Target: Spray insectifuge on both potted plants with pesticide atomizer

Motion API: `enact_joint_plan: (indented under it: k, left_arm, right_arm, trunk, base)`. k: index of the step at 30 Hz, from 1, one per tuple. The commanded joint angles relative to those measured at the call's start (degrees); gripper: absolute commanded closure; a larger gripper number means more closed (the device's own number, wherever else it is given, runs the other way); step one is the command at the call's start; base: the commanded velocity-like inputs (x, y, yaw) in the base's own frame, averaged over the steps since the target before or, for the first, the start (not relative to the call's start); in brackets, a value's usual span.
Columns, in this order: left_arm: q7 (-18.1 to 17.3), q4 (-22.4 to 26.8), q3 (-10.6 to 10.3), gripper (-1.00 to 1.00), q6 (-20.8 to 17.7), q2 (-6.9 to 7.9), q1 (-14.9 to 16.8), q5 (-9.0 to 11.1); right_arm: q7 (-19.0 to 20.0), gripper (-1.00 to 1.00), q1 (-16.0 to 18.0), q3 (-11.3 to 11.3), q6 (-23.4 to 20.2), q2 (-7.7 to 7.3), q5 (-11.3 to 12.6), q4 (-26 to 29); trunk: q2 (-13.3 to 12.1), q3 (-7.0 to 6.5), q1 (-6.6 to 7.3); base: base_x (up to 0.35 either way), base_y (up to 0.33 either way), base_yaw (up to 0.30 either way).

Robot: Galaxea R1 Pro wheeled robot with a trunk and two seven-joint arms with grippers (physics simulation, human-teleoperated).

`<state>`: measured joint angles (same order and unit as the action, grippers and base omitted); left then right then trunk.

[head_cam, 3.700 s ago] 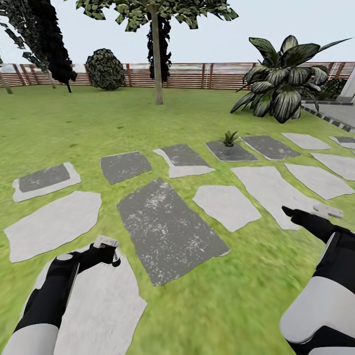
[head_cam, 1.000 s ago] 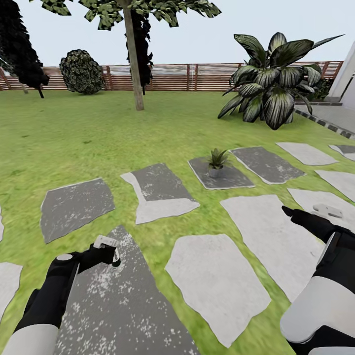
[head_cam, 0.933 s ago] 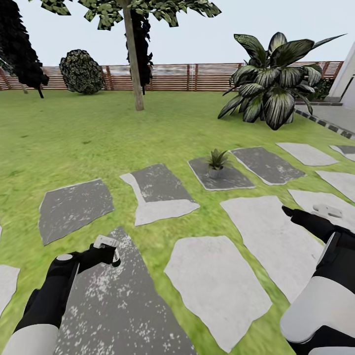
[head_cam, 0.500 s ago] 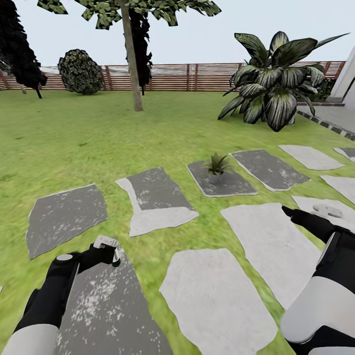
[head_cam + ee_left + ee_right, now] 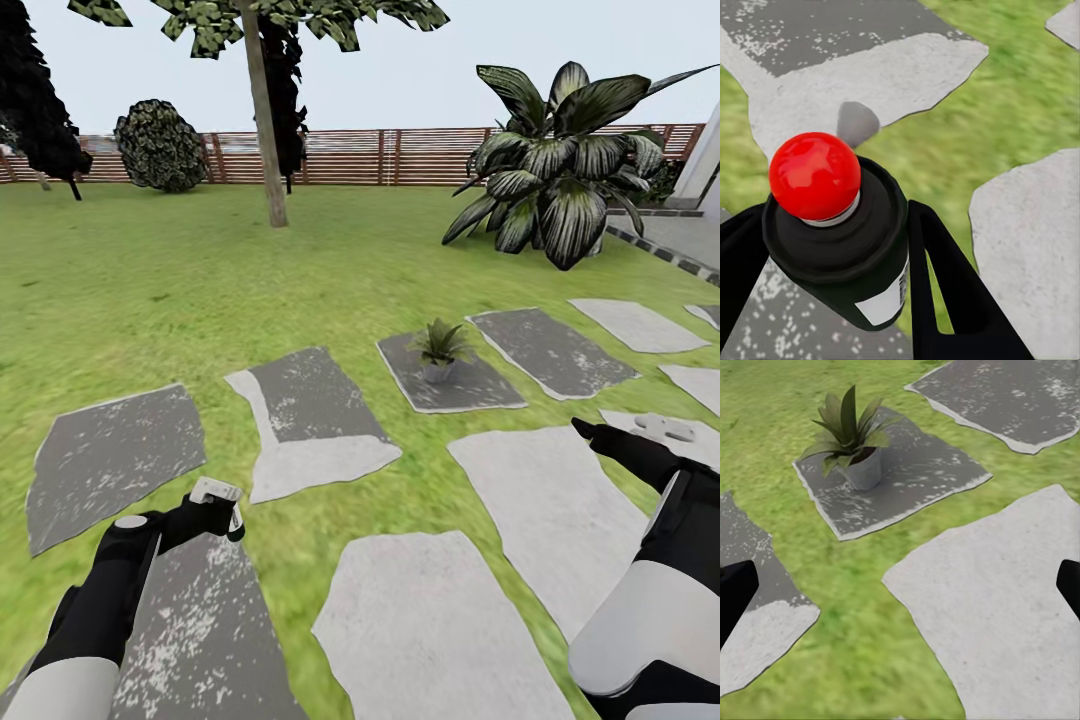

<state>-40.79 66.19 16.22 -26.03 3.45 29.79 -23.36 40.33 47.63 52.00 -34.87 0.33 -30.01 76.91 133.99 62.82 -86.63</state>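
The pesticide atomizer, a dark bottle with a white label and a round red top, sits between the two black fingers of my left gripper, which is shut on it. In the head view my left gripper hovers low over a dark stepping stone. One potted plant, a small green rosette in a grey pot, stands on a dark stone ahead; the right wrist view also catches the potted plant. My right gripper is open, its fingertips far apart over a pale stone.
Flat stepping stones lie in the grass of the garden. A big striped-leaf plant stands at the back right beside a paved edge. A tree trunk, a round shrub and a brown fence are farther off.
The whole view has shifted as the robot rolls forward: the stones slide toward me and the potted plant looks nearer. Both arms keep their pose, and the left grip is unchanged.
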Motion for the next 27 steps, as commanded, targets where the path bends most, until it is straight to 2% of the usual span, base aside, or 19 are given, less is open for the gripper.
enact_joint_plan:
  k: [1,6,27]
  left_arm:
    - [-0.4,0.1,0.1,1.0,-0.2,-0.02,0.0,-0.3]
    - [-0.5,0.1,0.0,1.0,-0.2,-0.02,0.0,-0.3]
    - [-0.6,0.1,0.0,1.0,-0.2,-0.1,0.0,-0.3]
  right_arm:
    - [0.6,-1.0,0.1,0.2,-0.1,0.03,-0.6,0.1]
    - [0.6,-1.0,0.0,0.2,-0.1,0.03,-0.6,0.1]
    - [0.6,-1.0,0.0,0.1,-0.1,0.05,-0.6,0.0]
  trunk:
    - [0.0,0.05,0.01]
    - [0.0,0.05,0.01]
    - [-8.4,-3.72,4.62]
  base:
    - [0.019,-0.003,0.0]
    - [0.006,-0.001,0.0]
    - [0.0,0.0,0.0]
